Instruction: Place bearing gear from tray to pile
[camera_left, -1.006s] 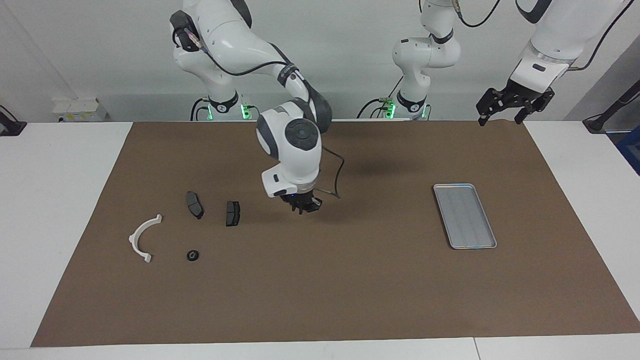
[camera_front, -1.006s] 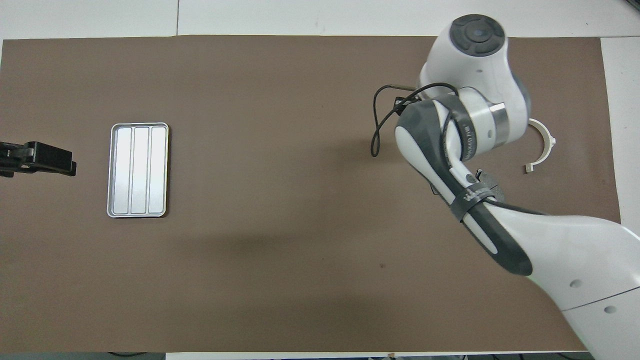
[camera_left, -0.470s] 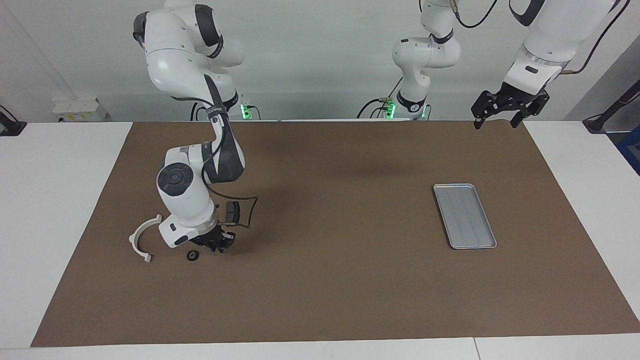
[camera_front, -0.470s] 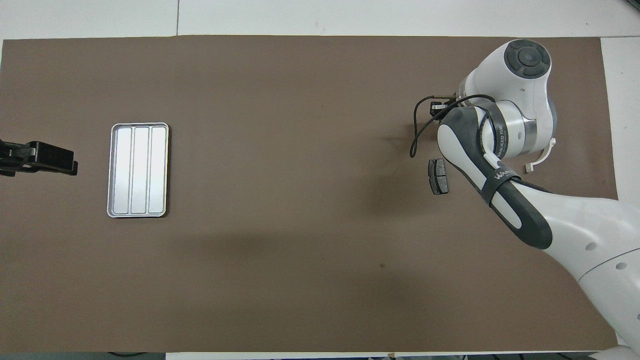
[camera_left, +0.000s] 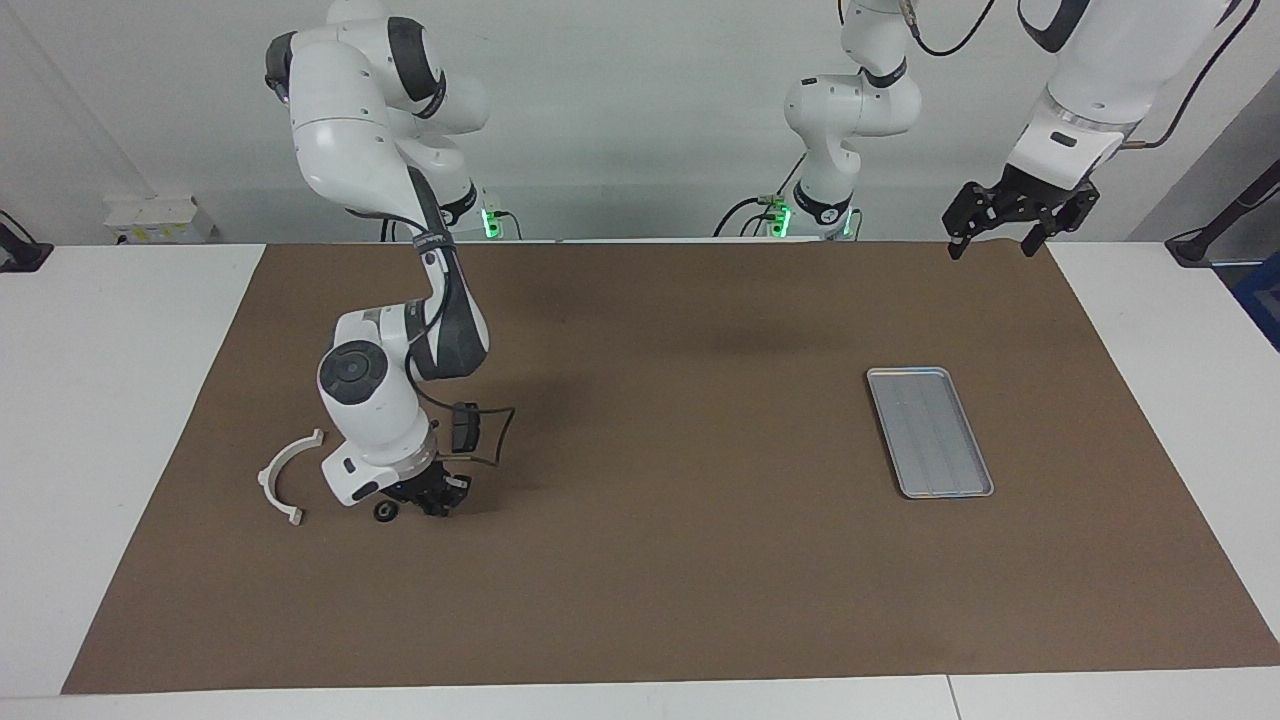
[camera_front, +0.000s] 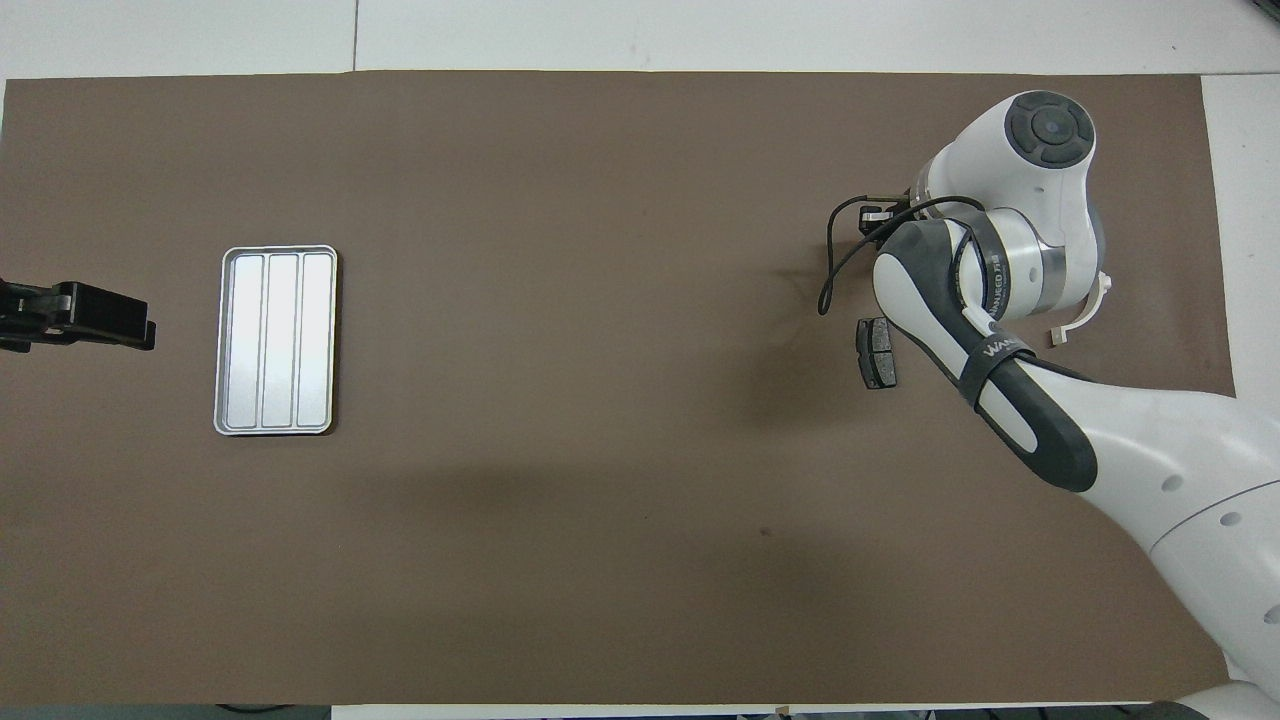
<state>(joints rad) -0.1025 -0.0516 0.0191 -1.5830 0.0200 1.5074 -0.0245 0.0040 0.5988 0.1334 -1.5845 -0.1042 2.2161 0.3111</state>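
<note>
A brown mat (camera_left: 660, 560) covers most of the white table (camera_left: 120, 420), with white margins showing at both ends. The middle of the mat is bare between the 2 groups of things.

The tray (camera_left: 929, 431) lies flat toward the left arm's end of the table, well apart from everything else, its floor showing only ribs.

The pile lies toward the right arm's end. It holds 1 white half-ring bracket (camera_left: 284, 473), 1 visible dark brake pad (camera_left: 465, 427) and the small black ring-shaped gear (camera_left: 384, 511). In the overhead view the right arm covers most of this group, so a second pad cannot be confirmed. The gear rests on the mat, farther from the robots than the pad and between the bracket and the right gripper.

The right gripper (camera_left: 432, 500) is low over the mat just beside the gear. Its fingers are a little open; any contact with the gear cannot be told.

The left gripper (camera_left: 1012, 215) hangs raised over the tray's end of the mat, fingers spread apart and holding nothing. The left arm waits.
</note>
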